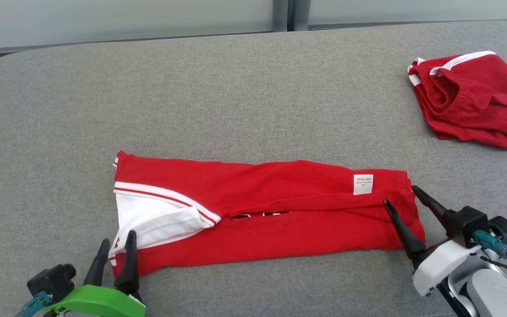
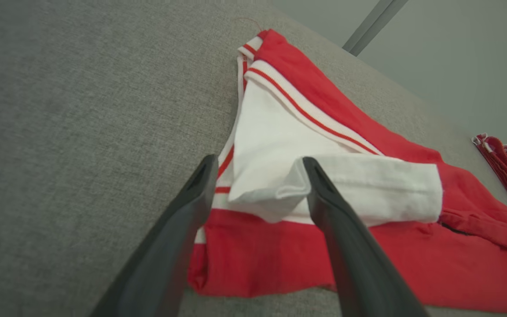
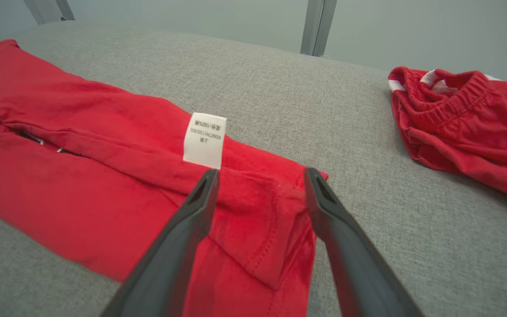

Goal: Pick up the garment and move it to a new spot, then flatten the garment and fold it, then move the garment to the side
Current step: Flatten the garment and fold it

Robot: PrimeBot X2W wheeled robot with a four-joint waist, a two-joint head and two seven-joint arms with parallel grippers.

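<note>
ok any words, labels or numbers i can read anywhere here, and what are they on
white tag on the folded red garment: small printed lines, upside down in the right wrist view, partly readable: "100%" among Chinese characters.
print peeking from that garment's fold gap: mostly hidden, unreadable.
second red garment: no readable text.

The garment is soft matte red knit cloth with white trim and a smooth white label. Meanwhile the table is covered in coarse grey felt-like fabric, zero shine.
</note>
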